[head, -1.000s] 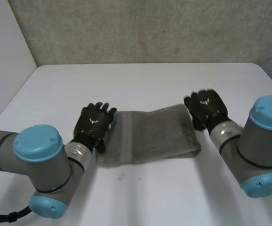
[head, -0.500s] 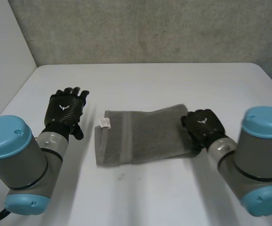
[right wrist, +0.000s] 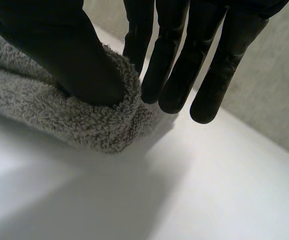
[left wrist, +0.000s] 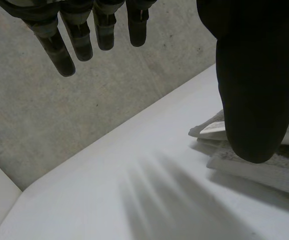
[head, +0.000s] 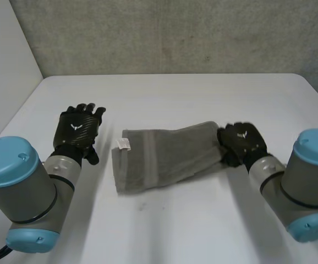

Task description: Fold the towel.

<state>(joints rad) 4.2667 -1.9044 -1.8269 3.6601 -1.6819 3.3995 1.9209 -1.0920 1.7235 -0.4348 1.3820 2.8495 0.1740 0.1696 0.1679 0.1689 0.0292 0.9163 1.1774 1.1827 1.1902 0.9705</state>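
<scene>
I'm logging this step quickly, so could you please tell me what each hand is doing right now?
Left hand: open, holding nothing.
Right hand: closed, pinching the end of the towel between thumb and fingers.

The right robot hand (head: 241, 141) covers the towel's (head: 169, 157) end; tag (head: 122, 144) lettering unreadable.

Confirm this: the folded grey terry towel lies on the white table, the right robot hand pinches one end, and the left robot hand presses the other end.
Wrong about the left robot hand: the head view shows it open, apart from the folded grey terry towel, beside its end. The rest holds.
</scene>
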